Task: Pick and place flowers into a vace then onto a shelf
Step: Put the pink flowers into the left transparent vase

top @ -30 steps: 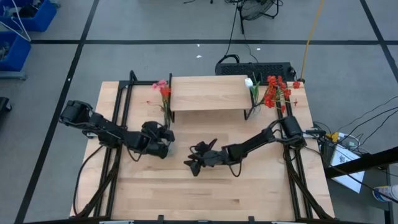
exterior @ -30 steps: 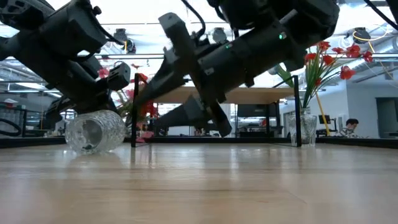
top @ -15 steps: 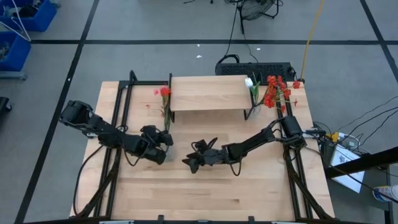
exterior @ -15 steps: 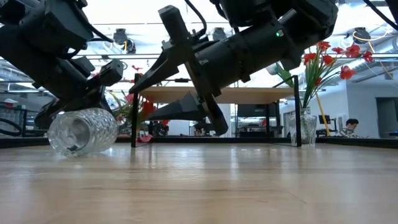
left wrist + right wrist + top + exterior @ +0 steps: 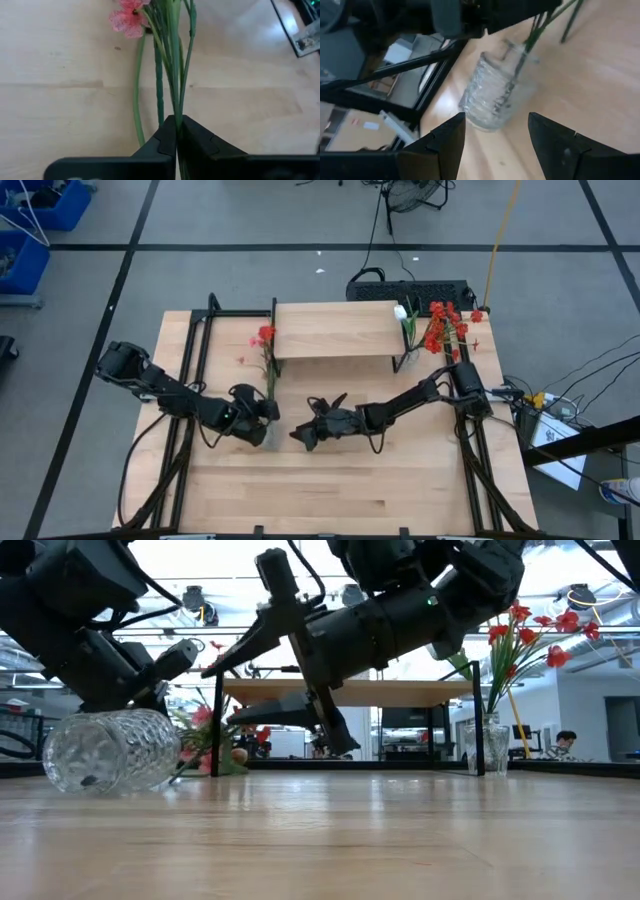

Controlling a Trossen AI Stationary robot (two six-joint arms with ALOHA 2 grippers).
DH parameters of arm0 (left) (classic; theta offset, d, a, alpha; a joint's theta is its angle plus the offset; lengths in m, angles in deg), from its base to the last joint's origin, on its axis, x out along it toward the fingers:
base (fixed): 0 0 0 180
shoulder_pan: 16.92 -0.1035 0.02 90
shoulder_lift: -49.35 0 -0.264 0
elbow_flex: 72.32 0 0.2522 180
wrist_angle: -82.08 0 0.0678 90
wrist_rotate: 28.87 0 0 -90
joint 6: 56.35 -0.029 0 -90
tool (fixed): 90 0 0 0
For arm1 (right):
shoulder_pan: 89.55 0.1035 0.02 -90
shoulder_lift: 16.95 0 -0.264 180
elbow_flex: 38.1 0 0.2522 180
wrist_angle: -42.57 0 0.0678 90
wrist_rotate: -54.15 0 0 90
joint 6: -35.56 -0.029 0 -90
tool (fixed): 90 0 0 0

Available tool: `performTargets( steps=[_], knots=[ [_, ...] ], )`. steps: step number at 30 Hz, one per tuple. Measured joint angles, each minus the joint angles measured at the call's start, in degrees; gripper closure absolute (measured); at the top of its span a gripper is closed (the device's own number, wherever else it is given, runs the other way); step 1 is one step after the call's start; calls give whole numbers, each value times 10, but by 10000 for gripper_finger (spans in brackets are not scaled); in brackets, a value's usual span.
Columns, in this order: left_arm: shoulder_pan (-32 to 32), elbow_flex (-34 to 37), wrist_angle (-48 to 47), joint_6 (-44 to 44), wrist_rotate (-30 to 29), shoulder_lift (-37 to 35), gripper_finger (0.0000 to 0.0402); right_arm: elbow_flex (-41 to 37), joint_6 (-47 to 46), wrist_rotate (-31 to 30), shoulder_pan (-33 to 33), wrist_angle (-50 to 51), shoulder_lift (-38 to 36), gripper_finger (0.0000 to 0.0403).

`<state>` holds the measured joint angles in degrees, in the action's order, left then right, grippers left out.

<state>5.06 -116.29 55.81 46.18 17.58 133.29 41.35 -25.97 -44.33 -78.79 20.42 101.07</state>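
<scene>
While L fingers (image 5: 176, 131) pinch flowers (image 5: 170, 60) | vase (image 5: 495, 92) lies toppled | R fingers (image 5: 496, 131) spread near.

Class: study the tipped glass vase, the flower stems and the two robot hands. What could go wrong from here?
1. The glass vase lies on its side on the table with stems in its mouth; it may roll as the stems move.
2. The left hand pinches the thin flowers shut; a pull could bend them or draw them out.
3. The open right hand faces the vase and could knock it away.
</scene>
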Motion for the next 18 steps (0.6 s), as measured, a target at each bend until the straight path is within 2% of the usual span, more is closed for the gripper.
performTargets(
  steps=[3, 6, 18],
  knots=[
    [1, 0, 2, 0, 4, 0, 393, 0, -20, 1, -16, 5, 1, 195],
    [0, 0, 4, 0, 14, 0, 394, 0, -32, 37, -27, -14, 1, 195],
    [-12, 0, 1, 12, 6, -26, 316, 0, -40, 56, -29, -6, 0, 195]
  ],
)
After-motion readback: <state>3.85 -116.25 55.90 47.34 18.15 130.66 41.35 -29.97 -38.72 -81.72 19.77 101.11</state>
